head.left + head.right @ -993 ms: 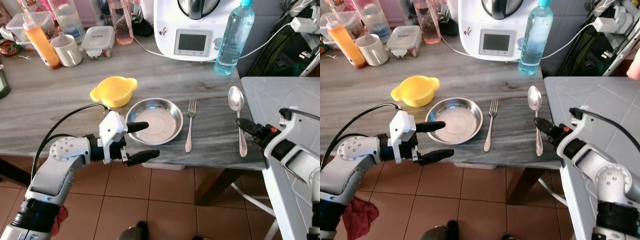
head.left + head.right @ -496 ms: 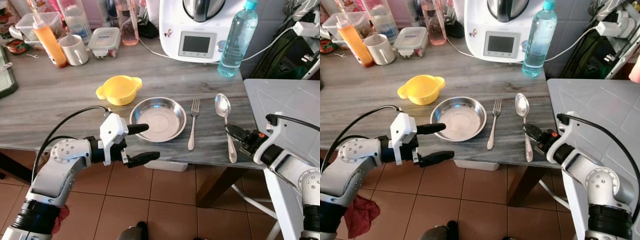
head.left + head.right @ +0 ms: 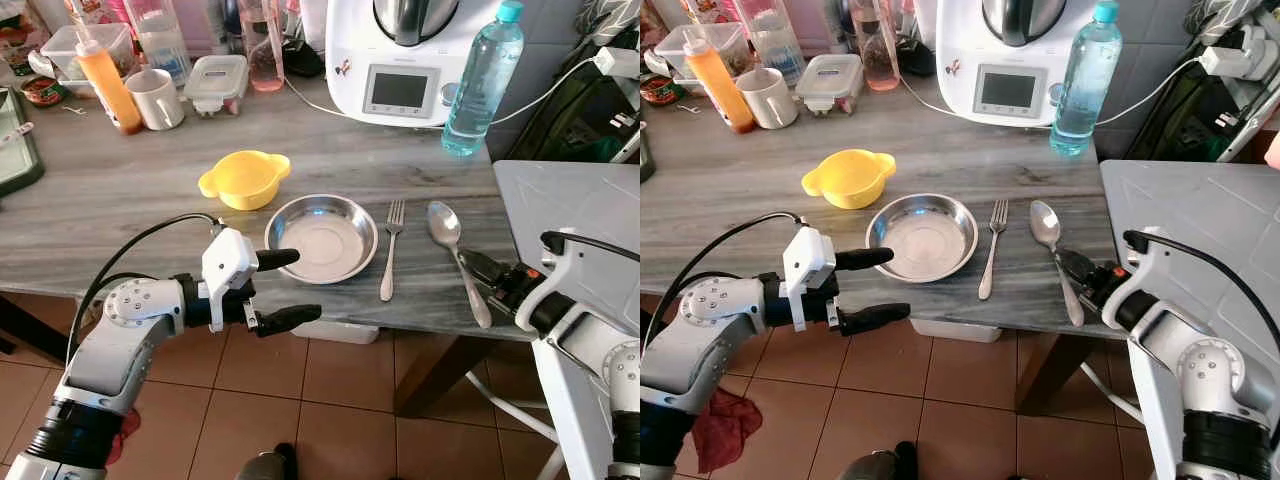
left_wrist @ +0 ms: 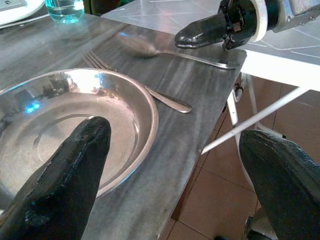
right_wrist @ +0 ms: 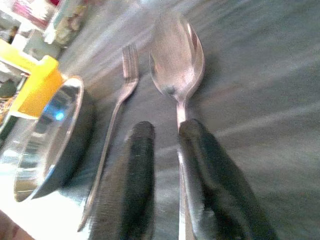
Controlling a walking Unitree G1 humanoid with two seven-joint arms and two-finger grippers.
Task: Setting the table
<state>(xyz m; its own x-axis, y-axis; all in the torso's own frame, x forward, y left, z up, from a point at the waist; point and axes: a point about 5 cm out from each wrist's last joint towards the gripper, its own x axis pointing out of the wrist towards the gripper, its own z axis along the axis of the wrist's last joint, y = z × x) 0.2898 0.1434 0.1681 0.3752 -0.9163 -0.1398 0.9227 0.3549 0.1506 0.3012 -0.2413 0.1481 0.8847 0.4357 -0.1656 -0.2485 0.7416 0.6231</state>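
A round steel plate (image 3: 321, 238) lies near the front edge of the grey wooden table (image 3: 120, 210). Right of it lies a fork (image 3: 389, 250), then a spoon (image 3: 445, 224) with its bowl pointing away from me. My right gripper (image 3: 478, 272) is shut on the spoon's handle at the table's right front corner; in the right wrist view the handle runs between the two fingers (image 5: 137, 170). My left gripper (image 3: 305, 285) is open at the front edge, left of the plate. One of its fingers (image 4: 65, 175) reaches over the plate's rim and the other reaches out past the table edge.
A yellow bowl (image 3: 243, 178) sits behind the plate. Along the back stand a white kitchen appliance (image 3: 400, 60), a water bottle (image 3: 480, 80), a mug (image 3: 160, 97), an orange sauce bottle (image 3: 108, 85) and lidded containers. A white table (image 3: 580, 210) adjoins on the right.
My right gripper has slid the spoon left, closer to the fork. The camera has shifted a little. My left gripper holds about the same place by the plate.
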